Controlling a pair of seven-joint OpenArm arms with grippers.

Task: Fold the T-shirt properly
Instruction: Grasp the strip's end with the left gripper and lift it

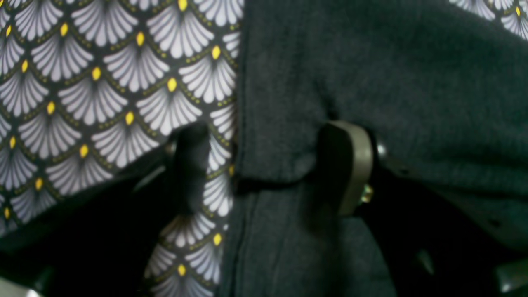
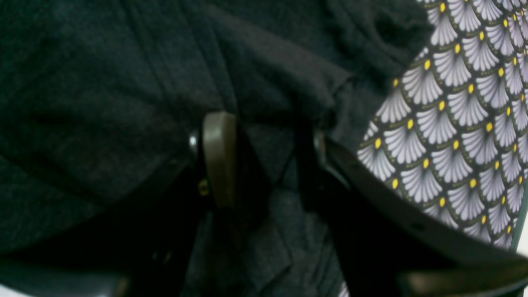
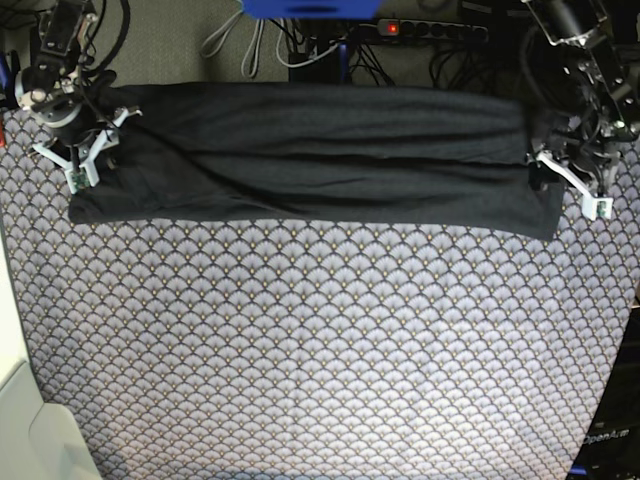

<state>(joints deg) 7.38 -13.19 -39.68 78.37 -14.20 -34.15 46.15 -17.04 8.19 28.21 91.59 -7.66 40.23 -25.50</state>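
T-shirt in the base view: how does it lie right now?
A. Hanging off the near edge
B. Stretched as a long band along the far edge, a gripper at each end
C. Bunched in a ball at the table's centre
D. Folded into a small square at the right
B: the T-shirt spans the far side of the tablecloth as a long dark band, with the right gripper and left gripper at its ends.
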